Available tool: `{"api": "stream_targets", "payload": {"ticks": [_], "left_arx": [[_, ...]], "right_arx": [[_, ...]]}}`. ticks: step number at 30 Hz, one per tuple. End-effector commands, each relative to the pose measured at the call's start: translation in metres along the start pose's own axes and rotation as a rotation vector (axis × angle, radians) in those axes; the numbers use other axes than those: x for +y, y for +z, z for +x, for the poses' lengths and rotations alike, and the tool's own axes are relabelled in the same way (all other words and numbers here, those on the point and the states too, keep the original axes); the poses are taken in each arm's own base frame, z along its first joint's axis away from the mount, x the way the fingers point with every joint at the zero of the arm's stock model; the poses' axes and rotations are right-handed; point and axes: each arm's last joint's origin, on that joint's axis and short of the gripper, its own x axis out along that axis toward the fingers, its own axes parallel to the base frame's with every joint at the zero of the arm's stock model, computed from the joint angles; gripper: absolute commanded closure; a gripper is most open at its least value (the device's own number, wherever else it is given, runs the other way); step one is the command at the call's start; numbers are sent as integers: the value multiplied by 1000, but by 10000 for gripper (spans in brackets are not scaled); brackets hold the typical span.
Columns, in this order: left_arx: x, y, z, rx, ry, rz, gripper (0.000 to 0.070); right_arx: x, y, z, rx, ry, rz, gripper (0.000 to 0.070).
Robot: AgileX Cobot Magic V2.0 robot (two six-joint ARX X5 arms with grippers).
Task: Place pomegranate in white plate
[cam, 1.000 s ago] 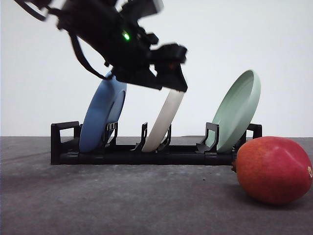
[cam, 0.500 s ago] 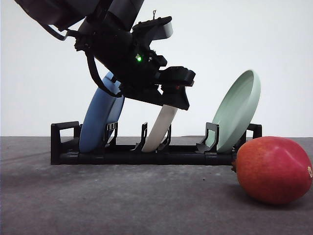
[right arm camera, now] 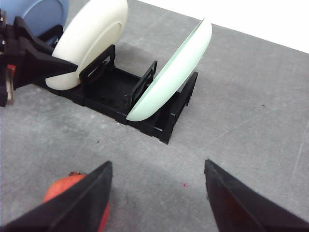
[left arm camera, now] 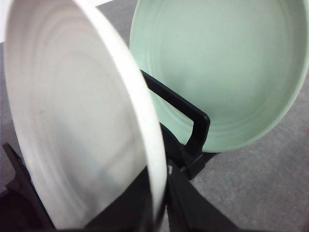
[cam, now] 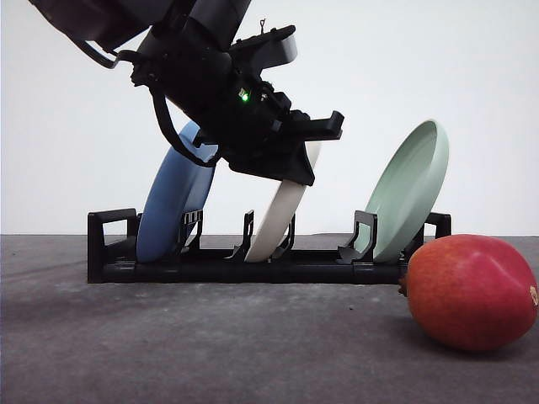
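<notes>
Hand (cam: 307, 151) of the left arm slants down from upper left of the front view, fingers straddling the white plate (cam: 282, 215) rim, closure unclear. Plate stands tilted mid-rack (cam: 109, 252). Pomegranate (cam: 472, 290) lies lower right on the desk (cam: 210, 353), open grey surface before it. Right hand (right arm camera: 157, 203) gapes wide.

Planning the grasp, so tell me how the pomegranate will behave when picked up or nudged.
The pomegranate is rounded and lies loose on the gray table, so a push would probably roll it. Its smooth red skin looks fairly slick, so fingers may slip off the curve. It looks solid and large beside the plates, likely heavy for its size.
</notes>
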Motion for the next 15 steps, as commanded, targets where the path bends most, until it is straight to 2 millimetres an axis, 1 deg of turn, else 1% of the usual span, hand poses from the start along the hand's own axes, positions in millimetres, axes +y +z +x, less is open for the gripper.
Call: {"api": "stream_targets", "payload": {"ticks": [1,5,15], "left_arx": [[-4,13,-2,-45,-7,-15,690],[-3,21,-11,-77,-6,-23,690],[0,46,-36,-171,-14,-140,690]], "right_arx": [[0,4,-1,-18,3,-8,317],[0,4,-1,-18,3,-8,317],[0,4,-1,-18,3,-8,317]]}}
